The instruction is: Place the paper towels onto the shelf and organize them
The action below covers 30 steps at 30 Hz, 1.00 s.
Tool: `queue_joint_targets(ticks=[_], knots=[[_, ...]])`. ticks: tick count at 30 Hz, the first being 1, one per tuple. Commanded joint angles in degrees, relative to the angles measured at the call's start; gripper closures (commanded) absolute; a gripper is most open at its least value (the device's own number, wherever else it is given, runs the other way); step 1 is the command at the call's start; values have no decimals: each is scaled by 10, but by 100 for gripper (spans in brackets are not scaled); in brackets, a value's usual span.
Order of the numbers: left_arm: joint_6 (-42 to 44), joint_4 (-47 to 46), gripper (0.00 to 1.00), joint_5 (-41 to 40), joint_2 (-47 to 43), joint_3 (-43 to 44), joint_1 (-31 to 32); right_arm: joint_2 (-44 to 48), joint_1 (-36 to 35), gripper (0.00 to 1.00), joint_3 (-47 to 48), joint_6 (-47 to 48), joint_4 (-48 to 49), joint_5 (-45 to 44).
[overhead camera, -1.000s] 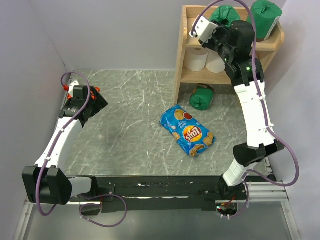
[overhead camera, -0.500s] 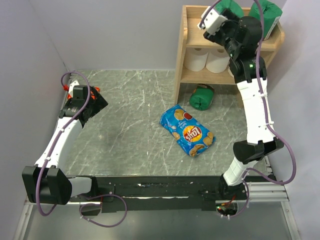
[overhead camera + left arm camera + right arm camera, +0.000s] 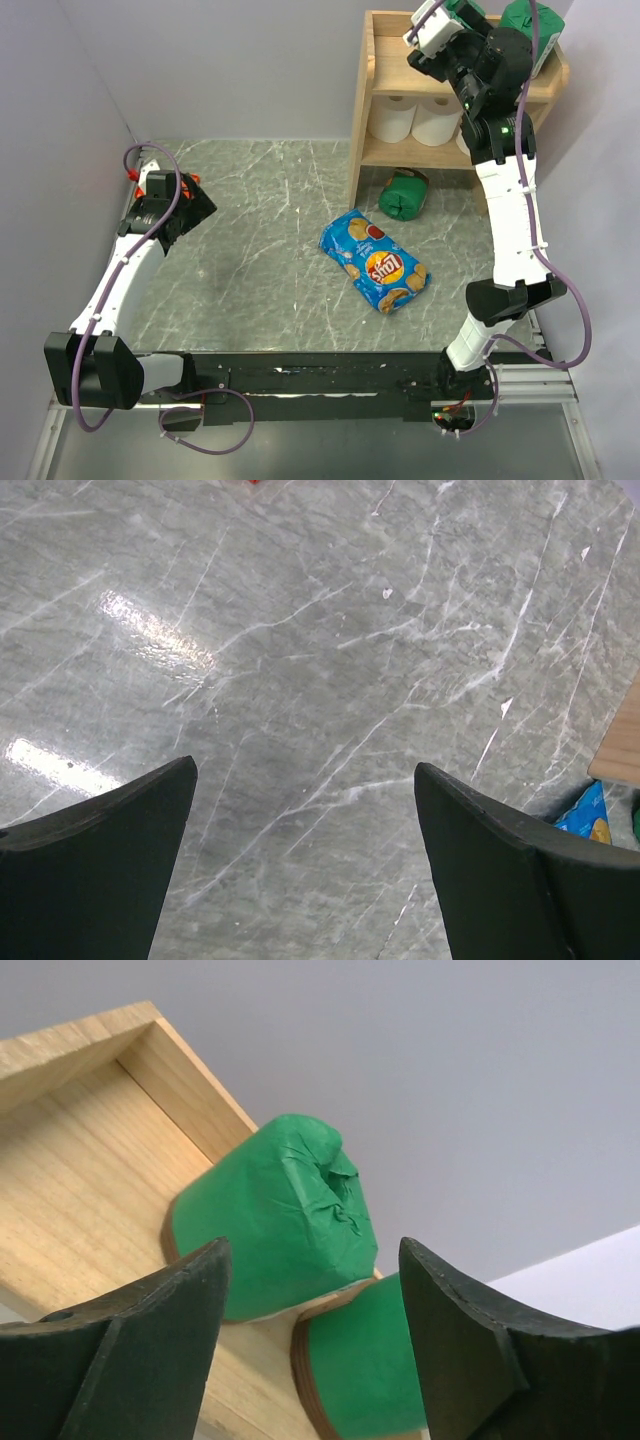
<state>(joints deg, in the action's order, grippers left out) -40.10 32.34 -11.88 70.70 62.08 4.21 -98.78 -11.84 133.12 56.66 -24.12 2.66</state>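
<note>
The wooden shelf (image 3: 366, 92) stands at the back right. Two green paper towels (image 3: 275, 1220) (image 3: 365, 1360) sit side by side on its top tier (image 3: 80, 1190). My right gripper (image 3: 310, 1250) hovers just in front of them, open, its fingers touching neither roll. On the lower tier stand three white rolls (image 3: 395, 118) (image 3: 437, 120). A third green roll (image 3: 404, 193) lies on the table by the shelf's foot. My left gripper (image 3: 305, 768) is open over bare marble at the far left (image 3: 190, 205).
A blue chip bag (image 3: 374, 260) lies mid-table, in front of the shelf; its corner (image 3: 590, 815) shows in the left wrist view. A red tool (image 3: 133, 172) peeks out behind the left arm. Grey walls close in the left side and the back.
My right gripper has opened and let go of a green roll on the top tier, then drawn up and back a little. The left arm has not moved.
</note>
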Motion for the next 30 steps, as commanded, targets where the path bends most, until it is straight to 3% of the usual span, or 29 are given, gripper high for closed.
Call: queue_joint_targets(ticks=[1,4,8,11,12,15,18,24,30], knots=[[12,-20,4,15,-11,1,2,9,-1,30,18,-67,-1,12],[24,-26,4,28,-14,0,2,36,-21,34,-26,-108,2,-23],[36,-36,4,55,-26,-6,2,102,-62,30,-128,-198,13,-98],[41,-41,4,68,-31,-9,2,201,-92,30,-266,-269,62,-140],[43,-43,4,70,-32,-10,2,225,-104,30,-363,-276,91,-144],[48,-43,4,79,-35,-10,5,315,-127,30,-566,-249,205,-139],[49,-47,4,88,-39,-12,7,344,-152,30,-665,-222,217,-150],[49,-54,4,97,-50,-16,12,331,-160,30,-800,-148,285,-190],[51,-51,4,91,-53,-14,25,266,-163,27,-888,-54,432,-221]])
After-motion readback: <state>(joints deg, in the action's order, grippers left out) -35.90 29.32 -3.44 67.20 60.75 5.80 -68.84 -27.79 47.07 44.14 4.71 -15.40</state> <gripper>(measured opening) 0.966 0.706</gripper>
